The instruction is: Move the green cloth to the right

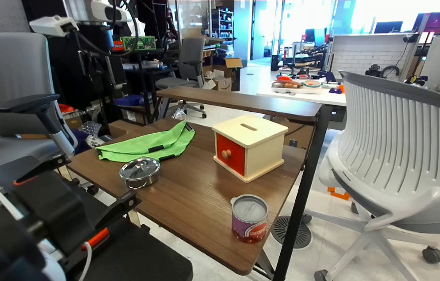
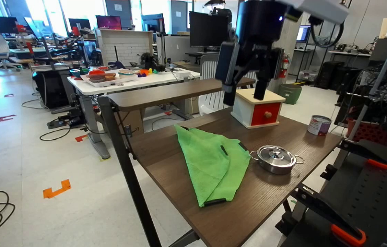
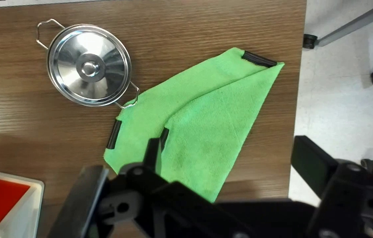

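The lime-green cloth (image 1: 153, 142) lies rumpled and partly folded on the brown table, with black strips on its edges. It also shows in an exterior view (image 2: 210, 157) and in the wrist view (image 3: 213, 115). My gripper (image 2: 244, 95) is open and empty, high above the table. In the wrist view my gripper (image 3: 227, 145) has its fingers wide apart; one overlaps the cloth in the picture, the other lies past the table edge. The gripper hides the cloth's near corner there.
A lidded steel pot (image 2: 276, 159) sits beside the cloth, one handle at the cloth's edge. A wooden box with a red drawer (image 1: 249, 148) and a can (image 1: 249, 218) stand on the table (image 1: 196, 195). A raised brown shelf (image 2: 179, 91) runs along one side.
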Controlling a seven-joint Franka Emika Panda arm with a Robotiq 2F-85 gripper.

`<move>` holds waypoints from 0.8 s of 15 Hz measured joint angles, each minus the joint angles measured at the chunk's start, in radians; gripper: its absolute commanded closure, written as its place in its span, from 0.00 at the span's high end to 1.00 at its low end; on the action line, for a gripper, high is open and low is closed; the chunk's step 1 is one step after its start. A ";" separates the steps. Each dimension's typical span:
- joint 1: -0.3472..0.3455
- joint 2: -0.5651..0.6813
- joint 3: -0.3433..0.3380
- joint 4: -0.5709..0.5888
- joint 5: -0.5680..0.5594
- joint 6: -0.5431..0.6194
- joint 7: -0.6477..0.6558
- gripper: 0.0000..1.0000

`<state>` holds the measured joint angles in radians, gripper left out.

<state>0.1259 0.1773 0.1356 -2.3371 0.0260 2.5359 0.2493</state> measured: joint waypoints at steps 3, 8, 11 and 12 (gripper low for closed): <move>0.023 0.142 -0.019 0.085 -0.048 0.013 0.056 1.00; 0.058 0.344 -0.041 0.250 -0.048 0.012 0.057 1.00; 0.072 0.435 -0.056 0.339 -0.048 0.005 0.057 1.00; 0.075 0.459 -0.062 0.363 -0.048 0.000 0.057 1.00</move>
<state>0.2005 0.6362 0.0740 -1.9744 -0.0218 2.5363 0.3065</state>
